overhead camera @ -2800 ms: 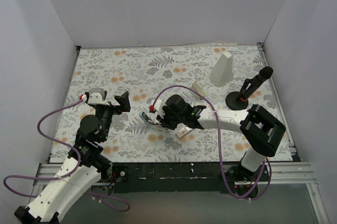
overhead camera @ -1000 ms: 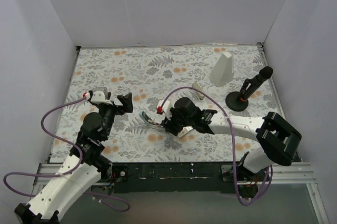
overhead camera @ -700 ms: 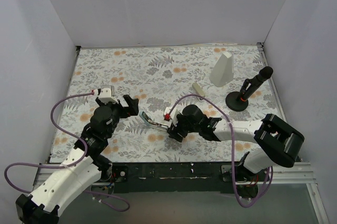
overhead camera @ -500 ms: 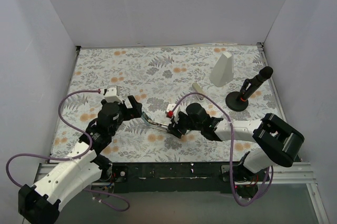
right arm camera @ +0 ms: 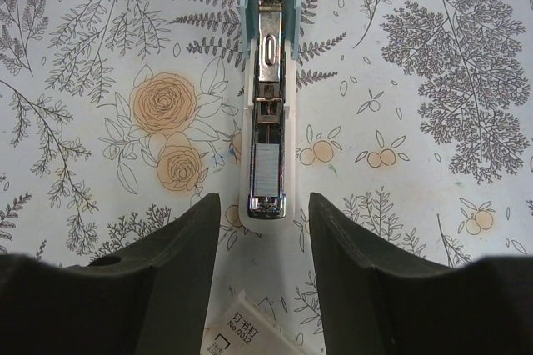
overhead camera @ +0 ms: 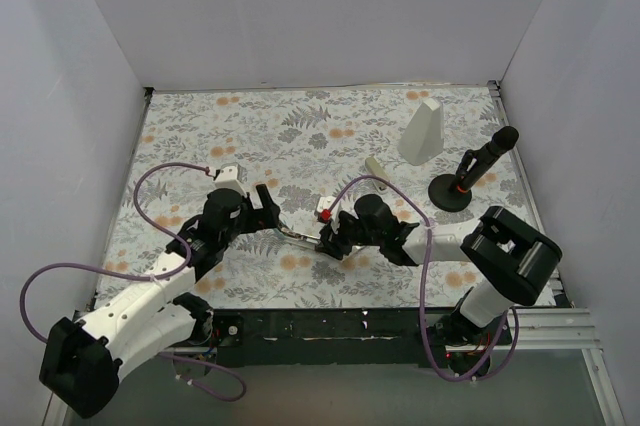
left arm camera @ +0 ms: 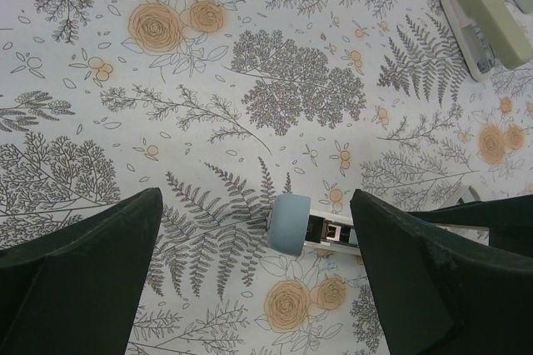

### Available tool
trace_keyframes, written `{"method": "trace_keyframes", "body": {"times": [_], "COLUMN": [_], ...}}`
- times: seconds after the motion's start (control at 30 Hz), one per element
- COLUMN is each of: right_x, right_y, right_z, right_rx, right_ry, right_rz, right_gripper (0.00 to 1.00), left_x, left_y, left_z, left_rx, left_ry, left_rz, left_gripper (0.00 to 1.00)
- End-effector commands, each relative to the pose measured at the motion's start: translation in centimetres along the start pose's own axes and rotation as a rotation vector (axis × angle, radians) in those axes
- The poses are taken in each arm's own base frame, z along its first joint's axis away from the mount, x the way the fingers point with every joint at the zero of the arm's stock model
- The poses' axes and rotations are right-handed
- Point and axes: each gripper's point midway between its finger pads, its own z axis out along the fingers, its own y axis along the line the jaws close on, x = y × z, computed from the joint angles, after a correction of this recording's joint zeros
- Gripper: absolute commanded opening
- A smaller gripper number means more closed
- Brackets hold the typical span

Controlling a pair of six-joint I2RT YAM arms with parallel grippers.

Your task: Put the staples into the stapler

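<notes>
A light blue stapler (right arm camera: 267,5) lies hinged open and flat on the floral table cover (right arm camera: 466,5), with its silver channel (right arm camera: 266,122) facing up. The right gripper (right arm camera: 265,199) hangs over it with its fingers released. The near end of the channel sits between the two fingertips with a gap on each side, and nothing is clamped. The stapler's far end runs off the top edge of the right wrist view. A finely lined silver patch lies in the channel close to the fingertips; it is not clear whether this is a strip of staples. Just behind the fingertips, toward the wrist, the cream box of staples (right arm camera: 243,327) is cut off by the lower edge, with only a printed corner showing. From overhead the box cannot be made out beneath the right gripper.

The left gripper (left arm camera: 256,197) is spread wide and holds nothing. The stapler's rounded blue end lies between its fingers, nearer the finger on the right of that view, which hides the rest of the stapler. A beige stapler (left arm camera: 487,23) lies far ahead, close to the corner of that view.
</notes>
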Motion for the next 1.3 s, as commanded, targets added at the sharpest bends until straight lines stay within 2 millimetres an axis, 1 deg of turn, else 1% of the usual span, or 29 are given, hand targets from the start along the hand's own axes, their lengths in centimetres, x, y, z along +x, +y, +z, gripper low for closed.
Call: {"method": "trace_keyframes", "body": {"times": [0.0,0.1,0.2,0.27,0.37,0.4,0.43,0.57,0.63,0.73,0.83,0.93,0.97,1.0,1.03,1.07,1.1,1.17,1.23,1.27], "right_x": [-0.8,-0.4,-0.2,-0.2,-0.1,0.0,0.1,0.0,-0.1,-0.2,-0.3,-0.3,-0.3,-0.4,-0.4,-0.5,-0.5,-0.5,-0.7,-0.7], "right_y": [0.1,-0.1,-0.5,-0.5,-0.5,-0.4,-0.4,-0.4,-0.4,-0.3,-0.3,-0.3,-0.3,-0.2,-0.2,-0.1,0.0,-0.1,0.0,0.1], "right_z": [0.4,0.6,0.9,1.0,1.2,1.3,1.3,1.4,1.4,1.5,1.5,1.5,1.4,1.4,1.4,1.5,1.5,1.5,1.4,1.4], "right_rx": [-0.026,-0.024,-0.022,-0.027,-0.036,-0.043,-0.043,-0.047,-0.048,-0.056,-0.055,-0.057,-0.06,-0.066,-0.067,-0.071,-0.075,-0.073,-0.079,-0.08], "right_ry": [-0.052,-0.051,-0.045,-0.045,-0.04,-0.037,-0.037,-0.041,-0.042,-0.045,-0.048,-0.048,-0.049,-0.05,-0.05,-0.052,-0.051,-0.051,-0.055,-0.055], "right_rz": [-0.013,-0.007,-0.003,-0.003,-0.001,0.001,0.001,-0.002,-0.006,-0.005,-0.008,-0.008,-0.008,-0.008,-0.008,-0.007,-0.007,-0.008,-0.008,-0.01], "right_gripper": [0.53,0.51,0.48,0.44,0.41,0.41,0.38,0.38,0.37,0.33,0.31,0.24,0.22,0.21,0.17,0.17,0.15,0.1,0.07,0.07], "left_x": [-1.1,-0.6,-0.6,-0.3,0.0,0.0,0.1,0.5,0.6,1.0,1.5,2.0,2.1,2.2,2.4,2.5,2.5,2.8,2.8,3.0], "left_y": [-1.5,-2.0,-2.7,-2.7,-2.8,-3.0,-2.9,-2.4,-2.7,-3.1,-3.6,-3.9,-3.8,-4.3,-4.4,-4.5,-5.0,-5.2,-5.7,-5.8], "left_z": [0.1,0.6,0.8,1.1,1.4,1.4,1.4,1.4,1.3,1.2,1.1,0.9,0.9,0.8,0.8,0.7,0.7,0.6,0.5,0.5], "left_rx": [0.049,0.076,0.1,0.097,0.101,0.107,0.103,0.077,0.083,0.092,0.097,0.093,0.087,0.096,0.093,0.093,0.098,0.093,0.092,0.091], "left_ry": [-0.003,0.032,0.055,0.073,0.096,0.101,0.109,0.125,0.129,0.144,0.16,0.165,0.167,0.17,0.174,0.176,0.175,0.179,0.178,0.182], "left_rz": [0.016,0.039,0.064,0.079,0.088,0.086,0.091,0.096,0.095,0.09,0.091,0.104,0.107,0.114,0.114,0.119,0.129,0.14,0.149,0.153], "left_gripper": [0.97,0.93,0.9,0.88,0.81,0.78,0.77,0.73,0.68,0.64,0.63,0.61,0.58,0.58,0.57,0.57,0.54,0.52,0.44,0.42]}}
